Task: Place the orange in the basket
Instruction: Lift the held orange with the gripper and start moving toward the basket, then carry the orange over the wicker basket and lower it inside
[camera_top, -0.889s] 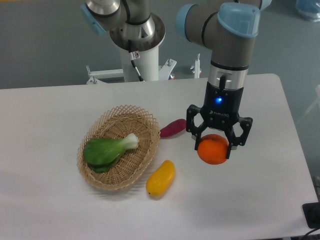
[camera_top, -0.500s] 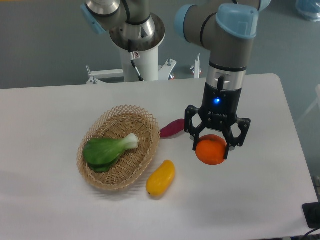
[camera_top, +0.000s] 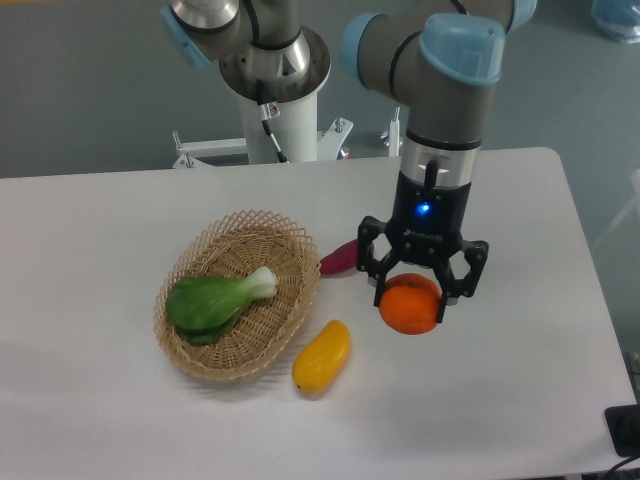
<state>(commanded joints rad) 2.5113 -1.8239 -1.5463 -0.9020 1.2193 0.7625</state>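
no writing or label can be read anywhere; the marking on the gripper body is too small to make out.

nearest the camera, a yellow-orange mango-like fruit (camera_top: 322, 355) lies on the white table (camera_top: 90, 220), just beside the near right rim of the basket (camera_top: 190, 348); the basket is oval, tan wicker with a looped rim, and holds a green leafy vegetable (camera_top: 215, 300) with a pale stalk pointing up and right; to the right of the mango-like fruit, the orange (camera_top: 409, 305) sits between the black fingers of the gripper (camera_top: 416, 297), which are pinched against its two sides; the orange is clear of the table; it is well apart from the basket, to its right.

a little farther back, a purple-red vegetable (camera_top: 344, 256) lies between the basket's far right rim and the gripper's finger on the left of the picture, close to both.

the arm (camera_top: 446, 90) comes down at a slant to the orange, a blue light (camera_top: 424, 210) lit on the wrist above the gripper; its grey joints with light blue caps bend back toward the white pedestal (camera_top: 276, 95) at the far edge of the table; behind that, a grey wall.
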